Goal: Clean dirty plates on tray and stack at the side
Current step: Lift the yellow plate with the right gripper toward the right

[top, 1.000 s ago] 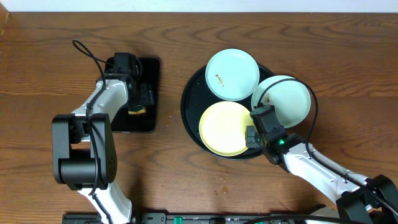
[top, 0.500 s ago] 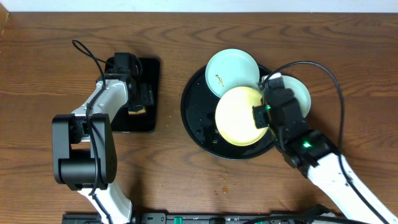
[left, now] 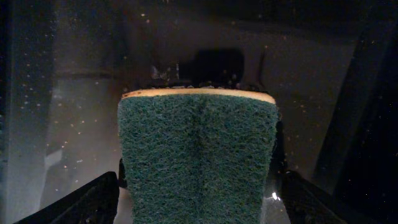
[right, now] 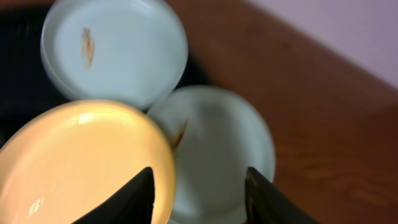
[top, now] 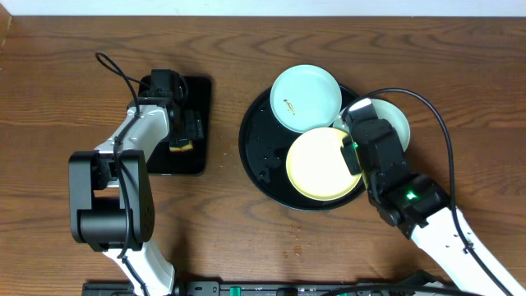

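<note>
The right hand hangs with fingers apart over the edge of the pale yellow plate; the left hand is spread wide astride a green sponge on the rectangular black tray; the wooden surface meets a pale wall; the round black tray holds the yellow plate and two blue-white plates, one smeared, one reaching past its right rim.

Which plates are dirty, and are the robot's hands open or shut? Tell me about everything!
yellow plate: looks clean, lying over an edge of the right blue plate.
right blue plate: brown smear, dirty.
top blue plate: brown smear, dirty.
tray: carries all three plates.
left hand: open, around the sponge.
sponge: green side up.
right hand: open, by the yellow plate's rim.
</note>
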Controlling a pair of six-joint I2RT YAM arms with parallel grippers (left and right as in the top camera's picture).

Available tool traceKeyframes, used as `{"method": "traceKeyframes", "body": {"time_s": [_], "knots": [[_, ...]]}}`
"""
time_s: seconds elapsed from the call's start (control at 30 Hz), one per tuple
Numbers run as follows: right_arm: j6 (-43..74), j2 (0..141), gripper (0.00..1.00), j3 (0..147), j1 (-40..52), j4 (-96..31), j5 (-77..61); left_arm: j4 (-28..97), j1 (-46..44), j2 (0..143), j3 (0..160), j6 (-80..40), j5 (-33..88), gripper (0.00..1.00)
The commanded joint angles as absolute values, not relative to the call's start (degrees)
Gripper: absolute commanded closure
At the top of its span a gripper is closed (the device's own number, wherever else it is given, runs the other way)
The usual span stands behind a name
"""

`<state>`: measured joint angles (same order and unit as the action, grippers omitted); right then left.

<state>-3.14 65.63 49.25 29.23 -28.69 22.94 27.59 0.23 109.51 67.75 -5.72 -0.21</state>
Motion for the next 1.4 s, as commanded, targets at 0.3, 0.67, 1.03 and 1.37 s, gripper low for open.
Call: {"method": "traceKeyframes", "body": {"time_s": [0.3,0.67,1.03,1.37], "knots": [[11.6,70.0,0.50,49.9,13.4,-43.9,-4.1,27.7,0.4,109.3,67.7,-5.0,-0.7,0.16],[6.9,80.4,0.60,49.8,12.6,-36.9,-4.3,27.7,0.4,109.3,67.7,-5.0,-0.7,0.16],[6.6,89.7,0.78,49.8,12.7,-26.7,-3.2,27.7,0.4,109.3,67.7,-5.0,-0.7,0.16],[0.4,83.1,0.99,54.3,12.8,-26.9,-3.2,27.7,0.4,109.3,67.7,-5.0,-0.7,0.16]]}}
